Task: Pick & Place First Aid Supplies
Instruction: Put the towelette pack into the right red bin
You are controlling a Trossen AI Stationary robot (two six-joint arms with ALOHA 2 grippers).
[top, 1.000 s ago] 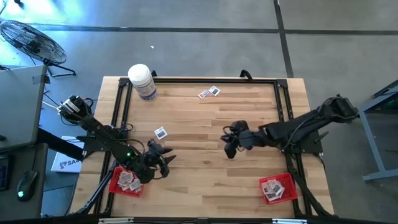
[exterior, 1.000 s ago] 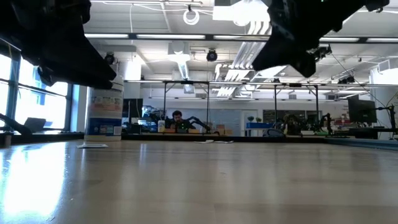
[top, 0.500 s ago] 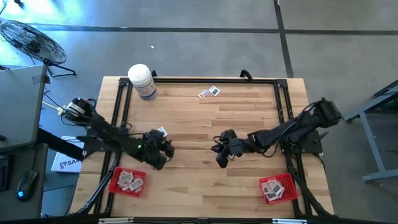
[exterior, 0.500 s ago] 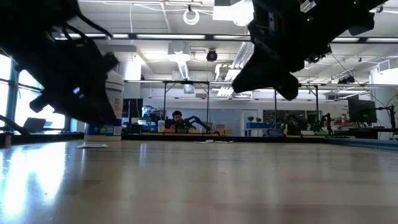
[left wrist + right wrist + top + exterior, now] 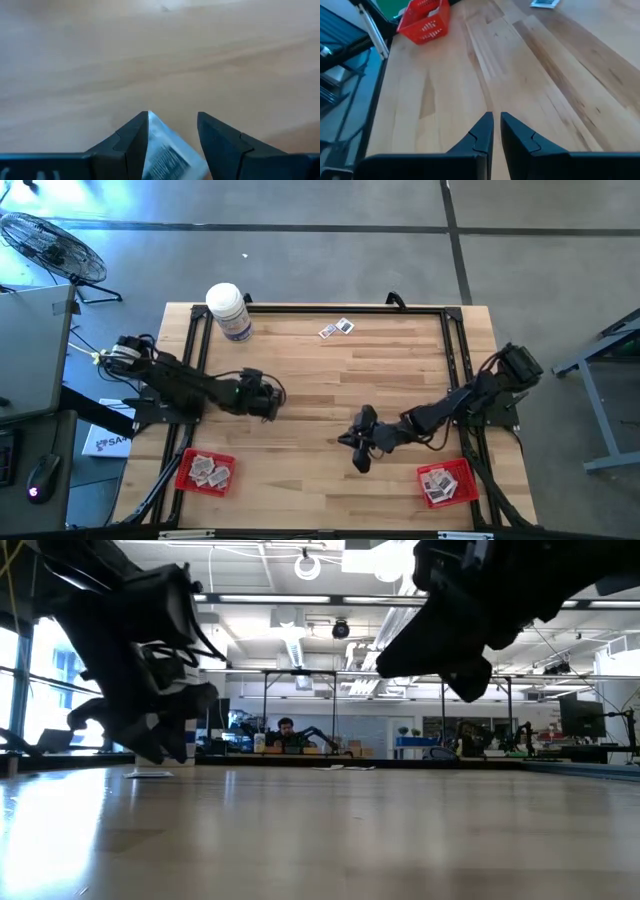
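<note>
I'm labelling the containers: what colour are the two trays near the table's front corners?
Both trays, left and right, are red, clearest in the high view.

Packet (image 5: 167, 155) print blurred, its lower part cut off by frame edge

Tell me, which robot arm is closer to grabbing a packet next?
Left, probably. The left gripper is open right over a packet that lies between its fingers. The right gripper is over bare table, nearly shut and empty.
</note>
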